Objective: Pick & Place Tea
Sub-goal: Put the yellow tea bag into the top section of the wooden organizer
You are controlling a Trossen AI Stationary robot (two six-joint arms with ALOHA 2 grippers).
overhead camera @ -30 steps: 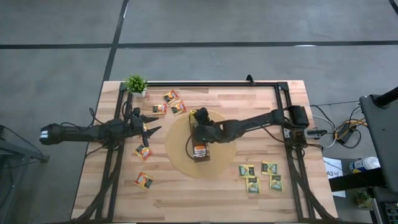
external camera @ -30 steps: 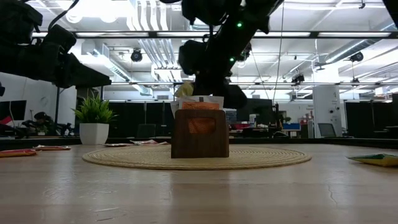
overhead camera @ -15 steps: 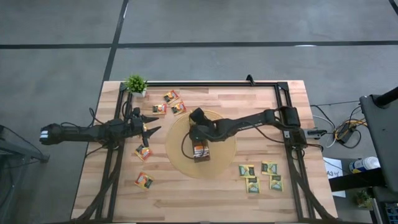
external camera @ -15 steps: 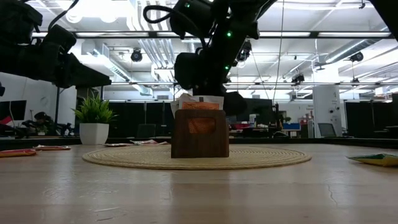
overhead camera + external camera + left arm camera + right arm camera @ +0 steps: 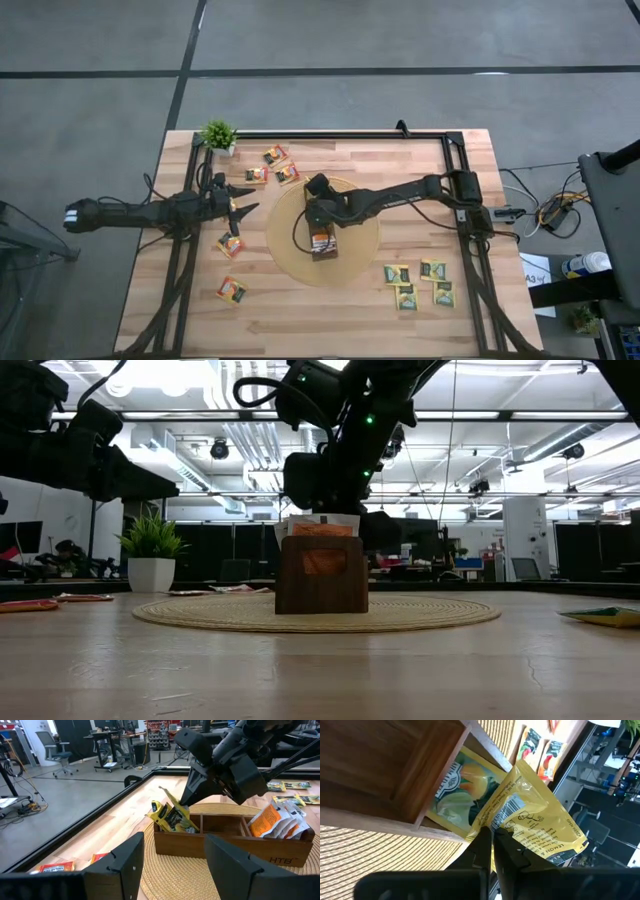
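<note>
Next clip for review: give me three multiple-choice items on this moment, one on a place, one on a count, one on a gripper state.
1. Where does the wooden box stand?
A. on the round woven mat
B. beside the potted plant
C. on bare table

2. How many green-and-yellow sachets lie near the table's right side?
A. two
B. four
C. six

3. The right gripper is:
A. open above the mat
B. shut on a yellow sachet
C. out of view

Key: 1 A, the mat rings the box; 2 B, four lie clustered; 3 B, its fingers pinch the sachet at the box's end compartment.
</note>
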